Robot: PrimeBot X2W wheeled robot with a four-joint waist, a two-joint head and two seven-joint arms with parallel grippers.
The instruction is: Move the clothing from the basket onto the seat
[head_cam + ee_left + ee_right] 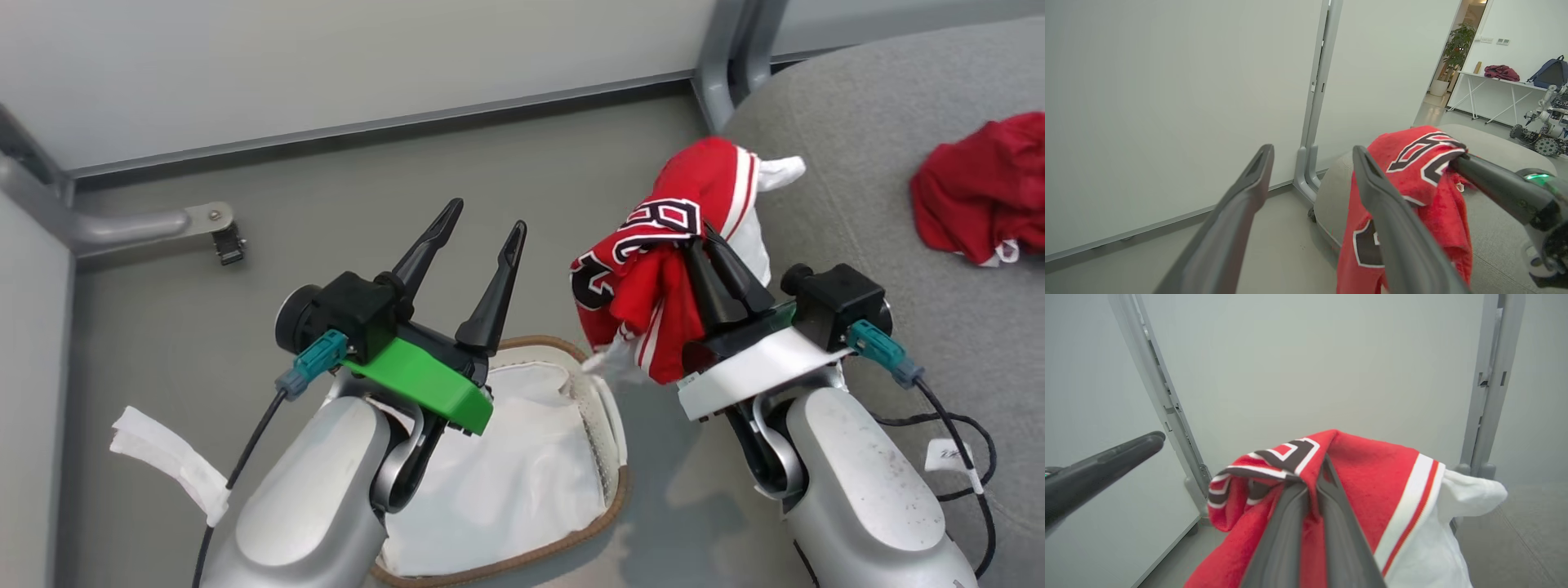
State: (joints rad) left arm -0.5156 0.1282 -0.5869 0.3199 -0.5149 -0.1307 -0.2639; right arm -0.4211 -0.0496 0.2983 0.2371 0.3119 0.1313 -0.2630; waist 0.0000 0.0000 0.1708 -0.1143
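Now: right tool [700,238] pinches crumpled red jersey [702,175], white trim; left tool [486,216] splayed wide, empty.

Your basket [622,490] is cut off by the bottom edge; the clothing [694,175] hides your right gripper's [709,245] fingertips.

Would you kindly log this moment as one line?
left pincer: open, empty | right pincer: shut on jersey | jersey: aloft near seat | basket: lining showing
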